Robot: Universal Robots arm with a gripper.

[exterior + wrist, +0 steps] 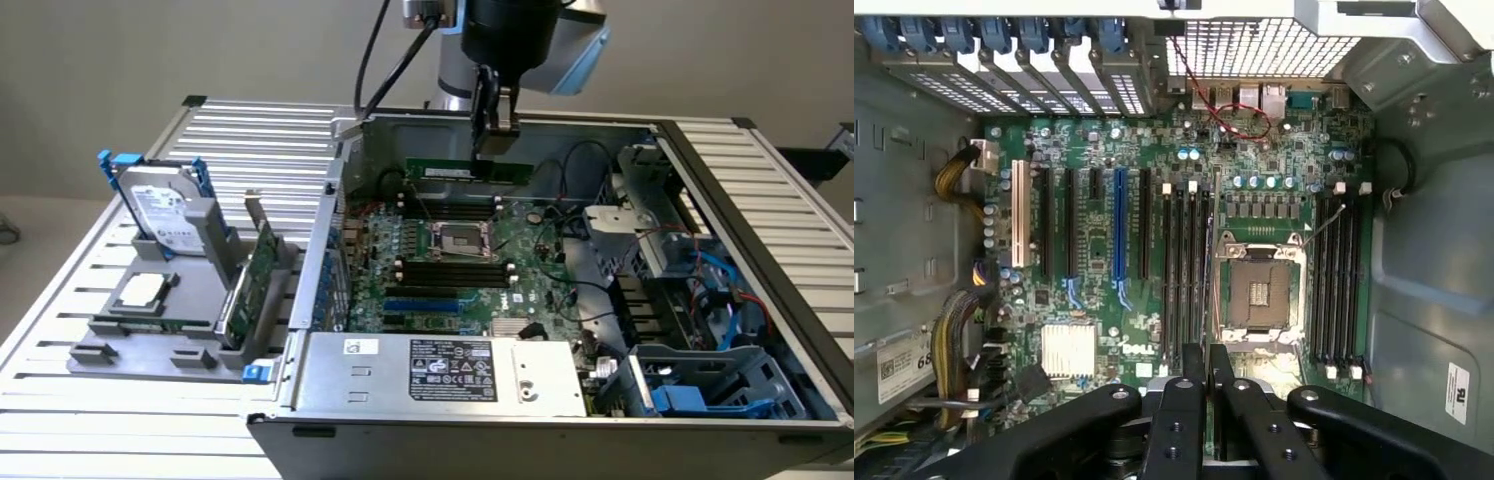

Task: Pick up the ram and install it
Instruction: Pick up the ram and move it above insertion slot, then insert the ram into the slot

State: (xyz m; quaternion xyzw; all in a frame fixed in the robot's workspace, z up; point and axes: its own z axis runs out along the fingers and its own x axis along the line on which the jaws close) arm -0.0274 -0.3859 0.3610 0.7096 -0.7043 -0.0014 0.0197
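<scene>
A: Arm (pixel 514 40) cut off at twelve o'clock in the exterior view; case (pixel 534 445) clipped at six.
B: Ram (pixel 447 171)?
A: Top edge hidden where the tool (pixel 489 150) pinches it. Wrist view: ram edge-on, chips unseen.
B: Power supply label (pixel 454 370)?
A: Too small to read. Same for the drive label (pixel 167 210) at nine o'clock. Expansion card (pixel 244 290) beside it mostly in plain view.
</scene>
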